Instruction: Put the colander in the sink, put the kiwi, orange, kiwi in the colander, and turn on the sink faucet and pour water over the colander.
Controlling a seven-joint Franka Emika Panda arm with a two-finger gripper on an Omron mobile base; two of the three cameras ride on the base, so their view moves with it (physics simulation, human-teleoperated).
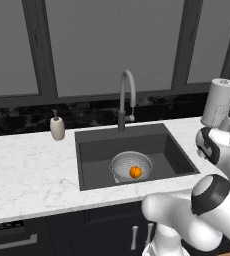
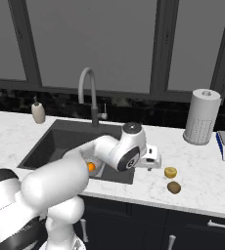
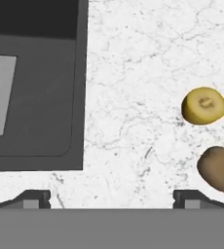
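While the orange [image 1: 135, 172] sits in the colander [image 1: 131, 166] down in the sink [image 1: 172, 150], the gripper [image 3: 111, 197] hangs wide open, both kiwis [image 3: 203, 105] around its 2 o'clock in the hand view.

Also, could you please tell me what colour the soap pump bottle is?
The soap pump bottle is beige, clearest in the left base view.

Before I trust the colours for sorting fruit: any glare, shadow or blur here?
Left base view: soft, slightly blurred, colander shiny but unglared, orange clear. Right base view: the arm hides part of the sink. Hand view: sharp, flat light, both kiwis distinct.
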